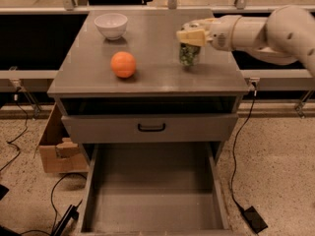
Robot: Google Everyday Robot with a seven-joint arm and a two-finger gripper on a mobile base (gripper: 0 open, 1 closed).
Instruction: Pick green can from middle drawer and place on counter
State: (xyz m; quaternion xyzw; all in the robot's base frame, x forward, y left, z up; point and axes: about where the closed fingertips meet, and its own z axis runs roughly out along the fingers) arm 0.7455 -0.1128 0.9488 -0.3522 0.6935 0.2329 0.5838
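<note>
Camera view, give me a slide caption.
End effector holds the green can over the counter, near an orange ball and white bowl; middle drawer open below.

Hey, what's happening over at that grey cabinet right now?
The robot's hand grips the green can from the side, on the right side of the counter. The can is at or just above the surface; I cannot tell whether it touches. The middle drawer below is pulled out with nothing in it. An orange ball and a white bowl sit on the counter's left.

Cream tool (191,41) holds green can (189,56) over grey counter (157,75), near orange ball (123,64).
</note>
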